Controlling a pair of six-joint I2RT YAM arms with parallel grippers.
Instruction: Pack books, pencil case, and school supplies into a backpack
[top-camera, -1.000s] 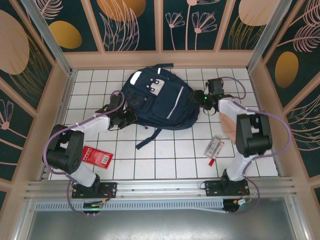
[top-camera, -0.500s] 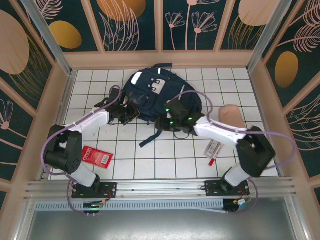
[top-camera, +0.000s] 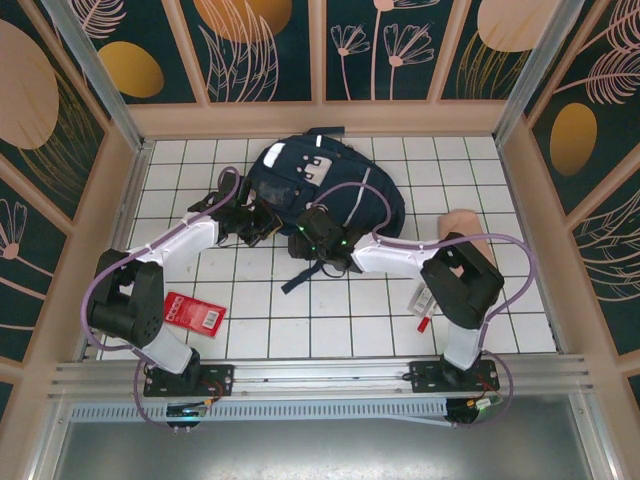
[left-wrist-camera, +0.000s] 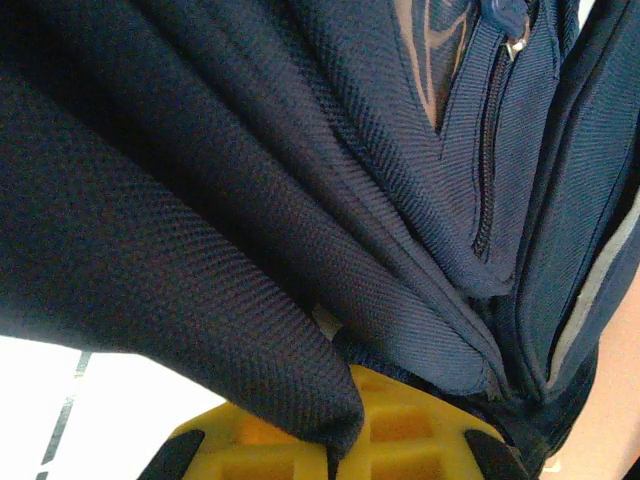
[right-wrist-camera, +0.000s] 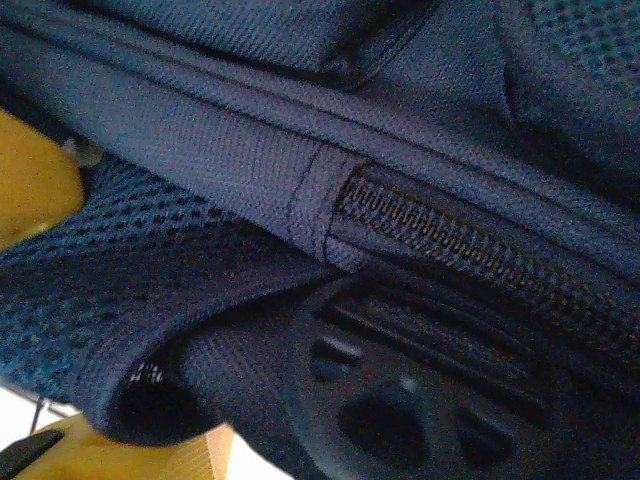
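The navy backpack (top-camera: 330, 185) lies at the back middle of the tiled floor. My left gripper (top-camera: 254, 222) is at the bag's left edge, and in the left wrist view its yellow jaws (left-wrist-camera: 345, 440) are shut on a fold of the backpack's fabric (left-wrist-camera: 250, 300). My right gripper (top-camera: 316, 236) presses against the bag's near edge. Mesh (right-wrist-camera: 120, 300), a zipper (right-wrist-camera: 450, 250) and a dark plastic part crowd the right wrist view and hide how its jaws stand. A red booklet (top-camera: 193, 312) lies front left. The peach pencil case (top-camera: 462, 222) lies at the right, and the clear packet (top-camera: 428, 295) and the pen (top-camera: 424, 322) lie nearer the front.
A loose dark strap (top-camera: 300, 276) trails from the bag toward the front. Wooden walls with patterned panels (top-camera: 320, 115) box in the floor on three sides. The arm bases sit on the metal rail (top-camera: 320, 375) at the front.
My right arm has swung from the bag's right side across to its near edge. The left gripper, still shut on fabric, moved slightly back, and the bag's shape bunched up.
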